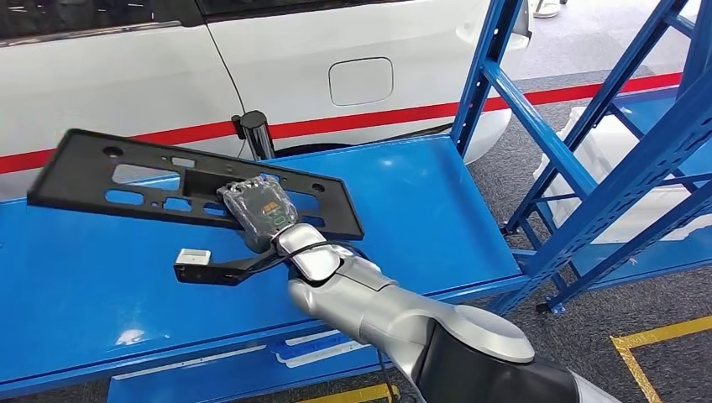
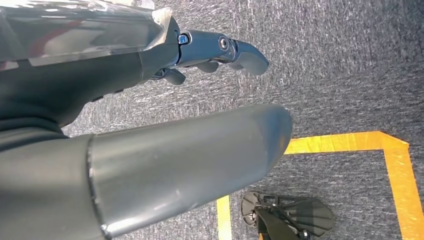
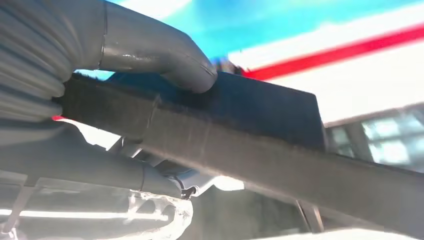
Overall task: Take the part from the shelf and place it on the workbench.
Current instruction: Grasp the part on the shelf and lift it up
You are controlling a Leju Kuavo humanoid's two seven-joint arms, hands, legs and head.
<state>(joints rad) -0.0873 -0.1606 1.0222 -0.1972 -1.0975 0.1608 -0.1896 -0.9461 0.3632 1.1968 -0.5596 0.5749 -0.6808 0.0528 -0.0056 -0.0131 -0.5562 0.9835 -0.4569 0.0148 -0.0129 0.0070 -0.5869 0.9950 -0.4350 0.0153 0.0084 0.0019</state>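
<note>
The right hand [image 1: 259,211] is gripping the black plastic licence-plate bracket [image 1: 159,180] mid-edge, above the blue workbench [image 1: 437,201]. It looks light, stiff and long, so likely tipping. The left hand [image 2: 220,52] is hanging empty, fingers apart.

Car workshop or assembly hall — white car body [image 1: 252,59], blue steel shelving [image 1: 604,151], yellow floor lines [image 1: 638,353] on grey carpet.

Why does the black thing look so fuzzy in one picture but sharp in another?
In the right wrist view the black part sits very close to the camera, so it blurs, and the white car behind glares. In the head view the part looks sharp, held by the right hand.
</note>
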